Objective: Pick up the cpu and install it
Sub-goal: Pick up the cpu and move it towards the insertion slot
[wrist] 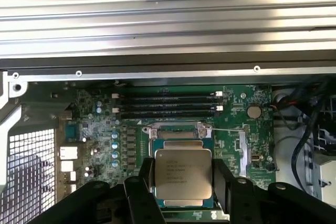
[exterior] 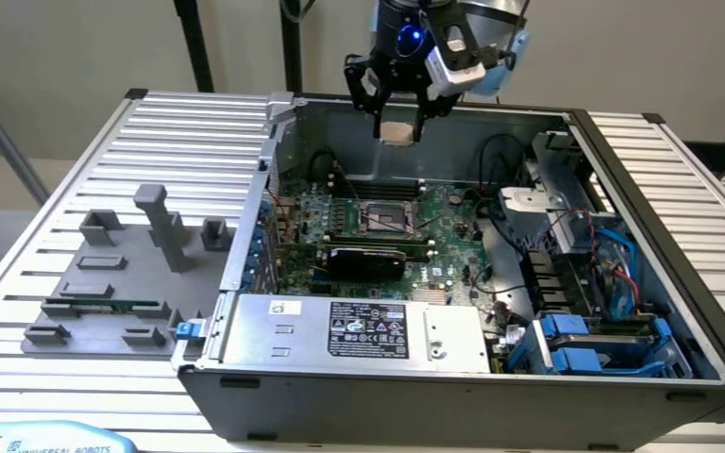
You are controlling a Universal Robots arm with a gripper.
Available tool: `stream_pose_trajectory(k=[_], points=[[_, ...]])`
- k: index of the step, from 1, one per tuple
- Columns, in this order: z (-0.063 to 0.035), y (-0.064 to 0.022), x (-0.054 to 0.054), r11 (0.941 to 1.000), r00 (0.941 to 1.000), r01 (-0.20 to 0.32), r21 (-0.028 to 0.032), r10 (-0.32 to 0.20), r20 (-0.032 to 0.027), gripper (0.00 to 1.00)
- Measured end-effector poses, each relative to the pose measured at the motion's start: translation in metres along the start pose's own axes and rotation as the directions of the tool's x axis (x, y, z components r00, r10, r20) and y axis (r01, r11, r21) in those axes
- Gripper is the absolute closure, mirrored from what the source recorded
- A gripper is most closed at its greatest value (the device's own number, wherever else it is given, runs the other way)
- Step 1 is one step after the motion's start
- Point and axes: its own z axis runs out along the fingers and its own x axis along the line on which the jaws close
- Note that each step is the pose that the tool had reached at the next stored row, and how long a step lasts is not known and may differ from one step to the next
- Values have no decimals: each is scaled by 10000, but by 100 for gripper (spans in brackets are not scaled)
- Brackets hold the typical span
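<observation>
Exterior view: the robot arm [exterior: 445, 38] hangs in the upper middle of the frame, over the back of an open computer case [exterior: 463, 406]. Its black jaws are set partly apart and hold the cpu [exterior: 398, 130] between them, one jaw on each side. The little square chip is up in the air, well above the green motherboard [exterior: 451, 212] and not touching it. Below it, near the middle of the frame, sits the black cpu socket [exterior: 385, 219] with its metal frame. A grey power supply box [exterior: 362, 330] lies at the lower middle of the case, and blue drive holders [exterior: 589, 349] sit at the lower right. The case rests on a ribbed metal surface [exterior: 199, 142]. On the exterior view's left, a grey tray [exterior: 124, 278] holds a long green memory stick [exterior: 101, 306]. Wrist view: the cpu [wrist: 182, 176] shows its shiny top, flat and level, with a black jaw tight against each side. The socket [wrist: 176, 129] lies on the motherboard [wrist: 236, 129] under it, beside the long black memory slots [wrist: 168, 103] and a round coin battery [wrist: 254, 111].
</observation>
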Motion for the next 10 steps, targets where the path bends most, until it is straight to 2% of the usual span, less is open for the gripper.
stream_pose_trajectory(k=[7,10], points=[[125,-11,-54,10000,10000,31,2,-31,0,45],[129,-10,-62,10000,10000,33,3,-33,0,45]])
